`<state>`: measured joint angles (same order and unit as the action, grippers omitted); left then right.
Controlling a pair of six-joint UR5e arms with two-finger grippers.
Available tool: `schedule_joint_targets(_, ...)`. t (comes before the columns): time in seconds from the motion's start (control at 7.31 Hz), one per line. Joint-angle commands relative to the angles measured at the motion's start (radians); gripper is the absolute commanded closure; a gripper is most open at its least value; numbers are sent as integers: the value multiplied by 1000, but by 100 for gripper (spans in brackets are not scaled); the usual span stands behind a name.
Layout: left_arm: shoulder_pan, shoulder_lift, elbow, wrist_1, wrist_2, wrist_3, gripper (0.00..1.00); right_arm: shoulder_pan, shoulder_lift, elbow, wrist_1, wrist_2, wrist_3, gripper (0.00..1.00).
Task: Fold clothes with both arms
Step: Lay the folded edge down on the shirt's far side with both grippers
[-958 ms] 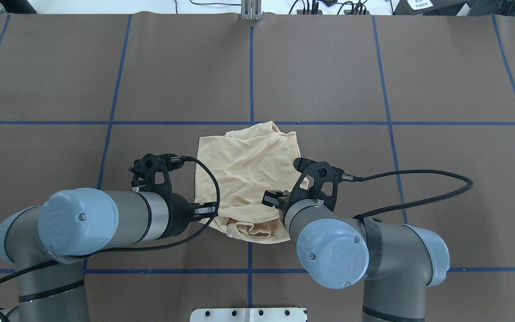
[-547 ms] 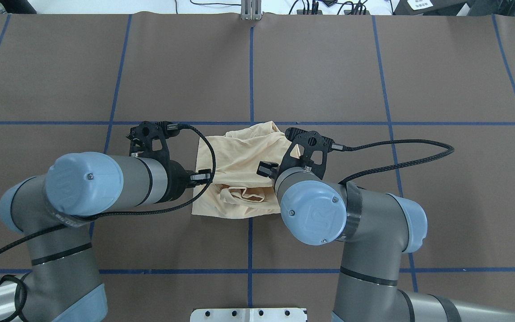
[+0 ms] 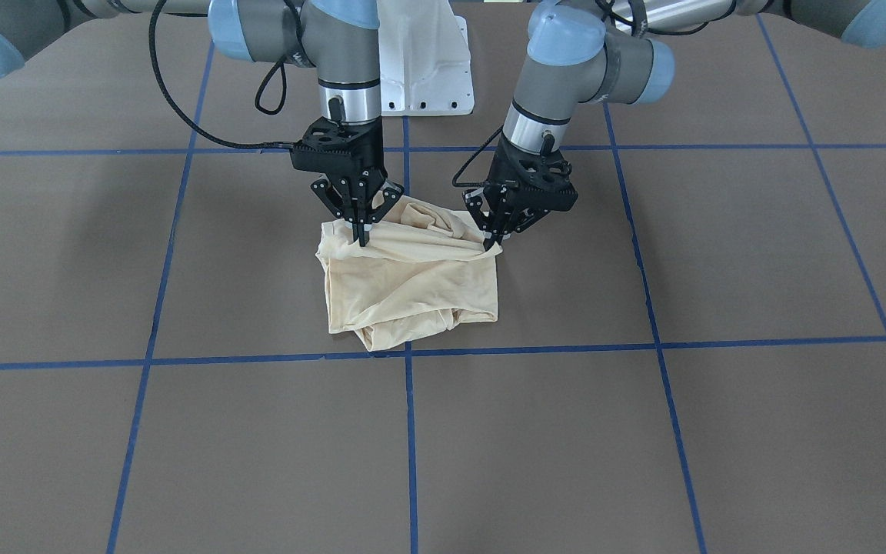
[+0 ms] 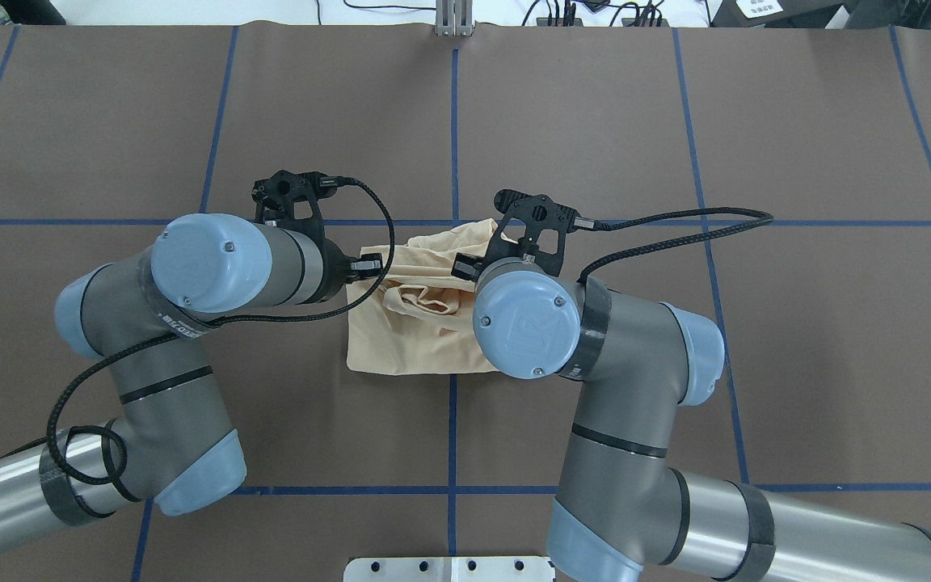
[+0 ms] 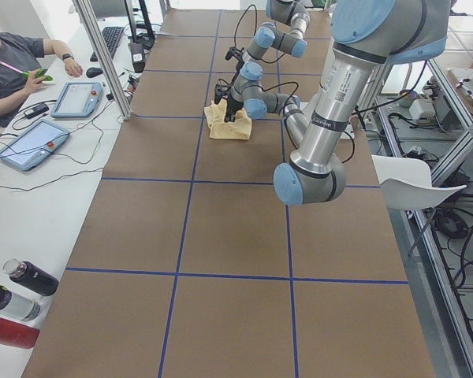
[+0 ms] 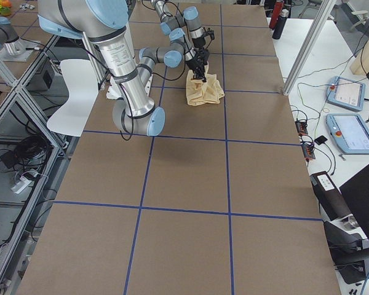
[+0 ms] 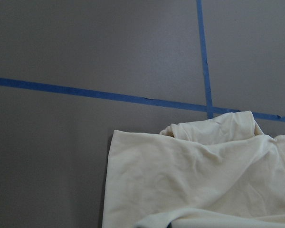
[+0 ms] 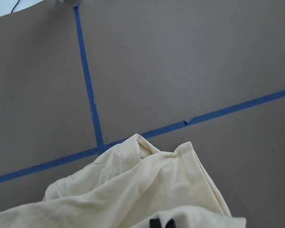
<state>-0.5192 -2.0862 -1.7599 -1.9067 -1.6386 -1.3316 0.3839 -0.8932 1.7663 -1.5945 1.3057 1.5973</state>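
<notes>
The clothes are one pale cream-yellow shirt (image 3: 412, 285), bunched in the middle of the brown table (image 3: 643, 431), also seen from overhead (image 4: 417, 343). My left gripper (image 3: 495, 240) is shut on the shirt's raised edge at one corner. My right gripper (image 3: 364, 233) is shut on the same edge at the other corner. That edge hangs stretched between them above the rest of the cloth. From overhead both wrists cover the fingers. The right wrist view shows black fingertips (image 8: 155, 223) pinching the fabric (image 8: 133, 194). The left wrist view shows the cloth (image 7: 204, 166) and the taped table.
Blue tape lines (image 4: 453, 121) divide the table into squares. The white pedestal base (image 3: 424, 61) stands behind the arms. A person (image 5: 16, 63) sits at a side desk with tablets (image 5: 75, 98). Bottles (image 5: 16, 303) lie near that desk's end.
Both arms have moved away from the robot's base, carrying the shirt's near edge up and over the cloth. The visible shirt is now shorter and doubled over.
</notes>
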Motion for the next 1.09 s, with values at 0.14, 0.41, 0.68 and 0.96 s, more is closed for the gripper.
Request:
schedule_joint_targets(0.14, -4, -14, 85, -44, 3, 9, 100, 26, 68, -160, 80, 7, -10, 100)
schedule_joint_targets(0.41, -4, -14, 99, -68, 3, 9, 100, 41, 68, -179, 100, 21, -40, 100)
schedule_joint_targets(0.68, -5, -15, 99, -69, 2, 11, 100, 62, 66, -182, 100, 47, -66, 100)
schedule_joint_targets(0.96, -24, -15, 96, -69, -1, 101, 1, 98, 69, -185, 105, 98, -136, 1)
